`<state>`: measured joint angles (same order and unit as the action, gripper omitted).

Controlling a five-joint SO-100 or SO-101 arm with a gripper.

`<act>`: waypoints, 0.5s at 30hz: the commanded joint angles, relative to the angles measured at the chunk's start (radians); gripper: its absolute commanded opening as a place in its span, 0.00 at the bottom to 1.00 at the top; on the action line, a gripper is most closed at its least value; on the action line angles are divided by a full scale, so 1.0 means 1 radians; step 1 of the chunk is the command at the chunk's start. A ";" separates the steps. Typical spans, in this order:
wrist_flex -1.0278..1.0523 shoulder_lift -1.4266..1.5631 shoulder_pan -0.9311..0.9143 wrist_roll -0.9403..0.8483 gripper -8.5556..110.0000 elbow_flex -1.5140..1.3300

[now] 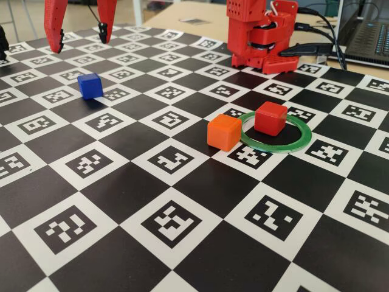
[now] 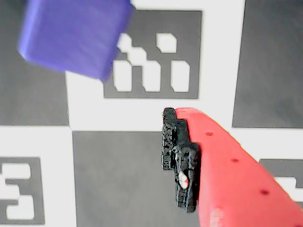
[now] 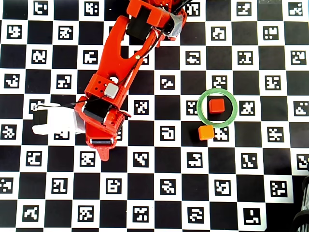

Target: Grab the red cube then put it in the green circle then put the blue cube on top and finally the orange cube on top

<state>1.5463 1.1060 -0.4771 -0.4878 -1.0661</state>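
Red cube (image 1: 270, 118) sits inside the green circle (image 1: 300, 143), flat on the counter (image 1: 182, 201), which is a black/white checker mat w/ printed marker squares. In the overhead view the red cube (image 3: 216, 106) is roughly centred in the green circle (image 3: 203, 114), not touching the ring. Orange cube (image 1: 223, 132) stands just outside the ring on its left side in the fixed view, touching or nearly touching the ring's outer edge; can't tell which. Overhead view: orange cube (image 3: 206, 132) is just below the ring's lower-left edge.

Blue cube (image 1: 90, 85) rests on the counter well apart from the other two, far left in the fixed view. The tool (image 1: 81, 38) hangs above and behind it, fingers spread wide w/ nothing between them: released, empty. Two red fingers point down, tips clear of the counter.

Wrist view: blue cube (image 2: 75, 35) fills the upper-left corner, blurred, partly cut off by the frame. One red finger (image 2: 236, 175) w/ a black pad on its inner face enters from the lower right; it's apart from the cube. The other finger isn't in that frame.

Overhead view: arm (image 3: 120, 72) reaches from the top centre down to the left, covering the blue cube. Arm base (image 1: 261, 33) stands at the counter's far edge in the fixed view.
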 commanded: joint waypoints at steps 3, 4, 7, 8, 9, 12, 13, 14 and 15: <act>-0.106 0.023 -0.021 -0.005 0.41 -0.072; -0.129 0.023 -0.023 -0.011 0.41 -0.097; -0.181 0.012 -0.029 -0.014 0.41 -0.144; -0.195 0.009 -0.031 -0.014 0.41 -0.158; -0.209 0.006 -0.031 -0.014 0.41 -0.170; -0.244 -0.002 -0.032 -0.011 0.41 -0.199; -0.255 -0.003 -0.031 -0.009 0.41 -0.207; -0.264 -0.006 -0.029 -0.009 0.41 -0.216; -0.272 -0.009 -0.028 -0.006 0.41 -0.222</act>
<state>1.3008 1.0677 -0.4970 -0.4939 -1.2947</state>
